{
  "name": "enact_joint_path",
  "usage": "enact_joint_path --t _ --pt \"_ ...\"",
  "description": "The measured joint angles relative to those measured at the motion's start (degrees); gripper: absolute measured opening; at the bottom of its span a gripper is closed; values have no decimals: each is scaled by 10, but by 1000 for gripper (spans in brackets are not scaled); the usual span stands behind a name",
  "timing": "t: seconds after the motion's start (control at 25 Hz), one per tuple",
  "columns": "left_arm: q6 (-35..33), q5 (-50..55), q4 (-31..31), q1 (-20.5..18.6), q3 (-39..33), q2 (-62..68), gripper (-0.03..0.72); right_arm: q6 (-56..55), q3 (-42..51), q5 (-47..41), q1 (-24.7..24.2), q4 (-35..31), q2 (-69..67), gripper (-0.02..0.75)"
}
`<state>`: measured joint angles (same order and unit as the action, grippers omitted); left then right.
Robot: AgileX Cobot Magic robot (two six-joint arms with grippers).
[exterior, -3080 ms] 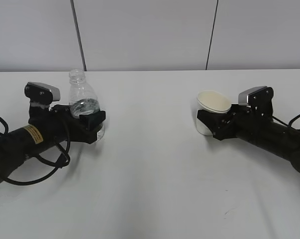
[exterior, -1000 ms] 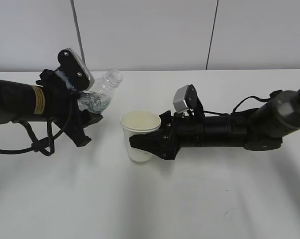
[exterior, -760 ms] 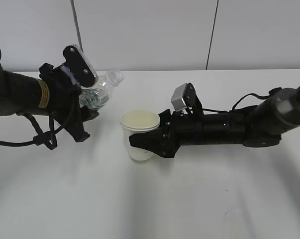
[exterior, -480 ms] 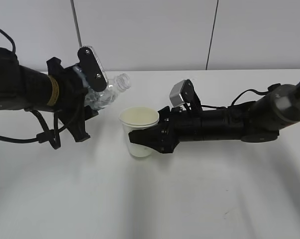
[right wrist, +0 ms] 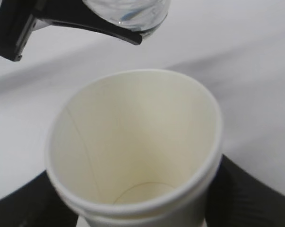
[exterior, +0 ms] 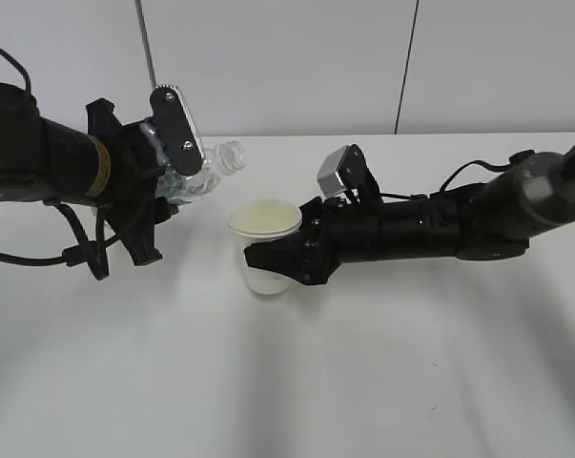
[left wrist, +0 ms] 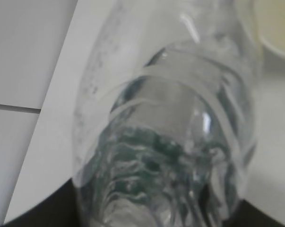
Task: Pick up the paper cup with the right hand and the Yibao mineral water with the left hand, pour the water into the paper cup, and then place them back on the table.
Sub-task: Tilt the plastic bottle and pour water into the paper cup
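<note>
Above the worktop [exterior: 297,382], the left gripper [exterior: 163,196] clamps the tilted Yibao mineral water [exterior: 209,170], the right gripper [exterior: 285,260] clasping the upright paper cup [exterior: 265,250].

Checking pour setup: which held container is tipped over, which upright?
The clear plastic bottle in the left gripper is tipped; the cream paper cup stays upright.

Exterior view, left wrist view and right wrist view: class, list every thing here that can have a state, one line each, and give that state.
Small clear plastic bottle without a label: uncapped, tilted, mouth toward the cup, gripped.
Small cream-white tapered paper cup: upright, looks empty inside, gripped.
Left gripper: shut on the bottle.
Right gripper: fingers shut on the cup's side.
Plain white table: no spill visible.
</note>
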<state>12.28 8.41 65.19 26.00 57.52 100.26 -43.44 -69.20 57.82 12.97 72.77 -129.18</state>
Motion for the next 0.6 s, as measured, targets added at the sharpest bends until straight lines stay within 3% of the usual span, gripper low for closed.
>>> enact_joint_path --t 0.6 --pt "0 30 60 0 1 0 338 -44 -28 -14 2 30 0 532"
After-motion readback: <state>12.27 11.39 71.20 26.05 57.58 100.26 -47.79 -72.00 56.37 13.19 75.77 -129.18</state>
